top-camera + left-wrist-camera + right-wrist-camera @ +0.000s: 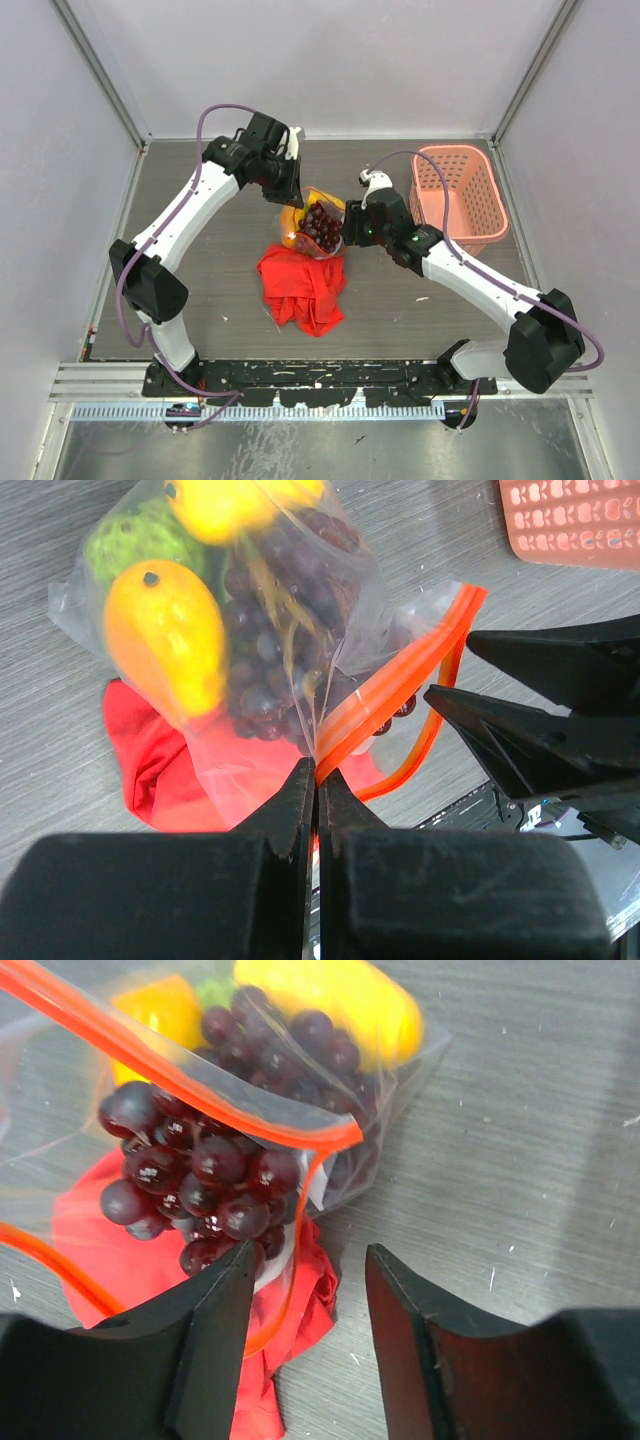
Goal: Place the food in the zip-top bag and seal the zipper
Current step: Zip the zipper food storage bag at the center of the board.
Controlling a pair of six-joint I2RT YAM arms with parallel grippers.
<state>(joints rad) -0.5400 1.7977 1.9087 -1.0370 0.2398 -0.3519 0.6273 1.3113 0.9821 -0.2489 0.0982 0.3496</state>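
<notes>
- Pinching the zipper [392, 685], the left gripper [317, 778] is clamping tight, propping the zip-top bag [405, 620] up mid-table.
- Meanwhile the right gripper [310, 1255] is hovering beside the mouth, jaws parted and empty, probably lining up to seal.

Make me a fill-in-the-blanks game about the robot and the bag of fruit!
The left gripper is shut on the bag's ____. The right gripper's jaws stand ____. The crumpled cloth is ____. The dark purple fruit in the bag is ____.
Missing words: zipper, open, red, grapes.
</notes>
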